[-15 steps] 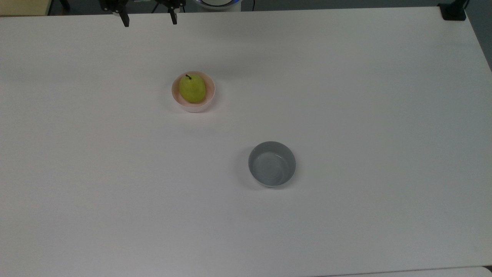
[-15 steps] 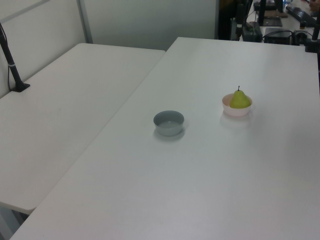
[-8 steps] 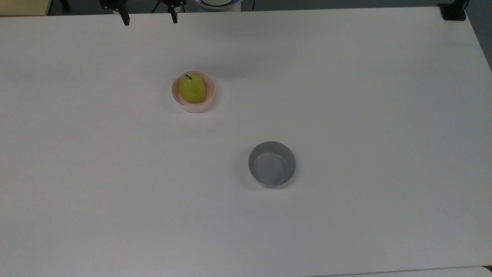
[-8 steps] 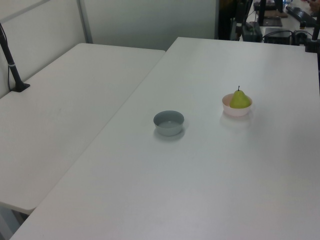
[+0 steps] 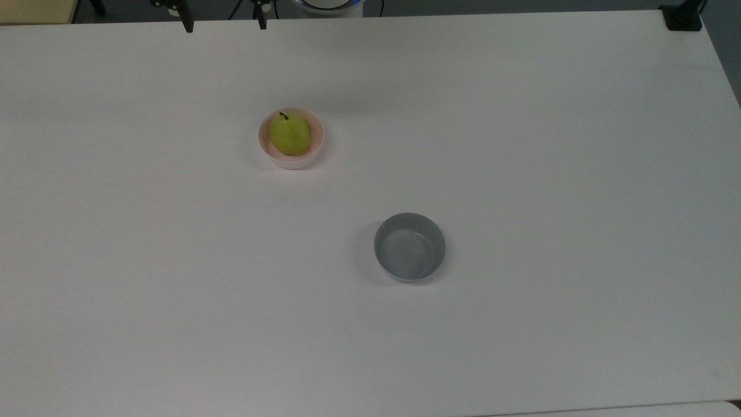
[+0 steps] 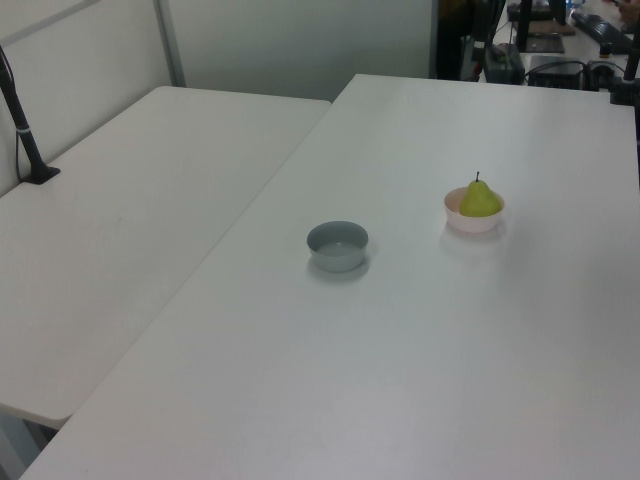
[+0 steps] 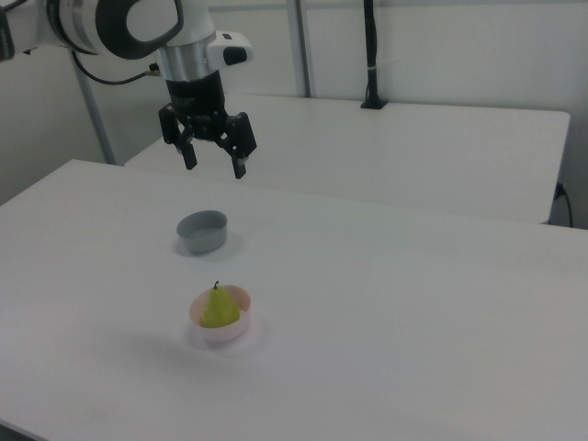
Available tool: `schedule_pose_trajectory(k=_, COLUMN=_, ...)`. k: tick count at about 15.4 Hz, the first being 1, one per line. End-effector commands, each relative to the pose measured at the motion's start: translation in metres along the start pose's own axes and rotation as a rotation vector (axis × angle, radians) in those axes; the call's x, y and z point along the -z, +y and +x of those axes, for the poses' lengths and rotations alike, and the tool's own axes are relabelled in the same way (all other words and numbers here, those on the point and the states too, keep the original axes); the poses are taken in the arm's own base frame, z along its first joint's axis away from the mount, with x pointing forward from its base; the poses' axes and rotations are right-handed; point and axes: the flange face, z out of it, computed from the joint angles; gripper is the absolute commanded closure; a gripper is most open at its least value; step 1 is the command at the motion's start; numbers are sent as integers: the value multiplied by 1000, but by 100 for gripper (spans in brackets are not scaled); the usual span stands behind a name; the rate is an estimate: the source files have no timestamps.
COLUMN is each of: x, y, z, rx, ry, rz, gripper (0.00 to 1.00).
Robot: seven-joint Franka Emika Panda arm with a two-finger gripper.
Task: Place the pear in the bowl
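- On the white table (image 5: 521, 145), a broad matte top with a plain, even surface, two small bowls stand well apart from each other.
- Beside this table a second white table (image 6: 130, 220) butts up edge to edge, seen at the left view's left, and pale partition walls (image 7: 441, 46) close the room behind it.
- A black post (image 6: 22, 120) rises from a flat foot on that second table; dark equipment, too cluttered to name, sits past the far end in the left view.
- The pear (image 5: 289, 134) is small, yellow-green and rounded, wider at the base, with a short dark stem pointing up.
- It sits inside the pink bowl (image 5: 266, 147), standing upright, its top rising above the rim in the right view.
- The pink bowl is round, pale and smooth, with a plain rim and what looks like a slightly glossy finish.
- The grey bowl (image 5: 409, 246) is of similar size, round, with straighter walls and a faint sheen on its inner floor.
- The gripper (image 7: 213, 163) hangs high above the table on the white arm (image 7: 129, 23), its two black fingers spread wide with nothing between them.
- In the right view it stands above and behind the grey bowl, well clear of the pear.
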Motion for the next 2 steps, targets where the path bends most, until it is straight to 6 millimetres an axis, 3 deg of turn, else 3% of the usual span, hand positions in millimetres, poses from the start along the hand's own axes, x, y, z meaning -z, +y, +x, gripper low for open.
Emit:
schedule_pose_trajectory(k=1, x=4, y=-3, z=-3, rx=-19, ry=20, rz=19, gripper=0)
schedule_pose_trajectory(k=2, x=4, y=-3, z=-3, rx=-19, ry=22, rz=19, gripper=0)
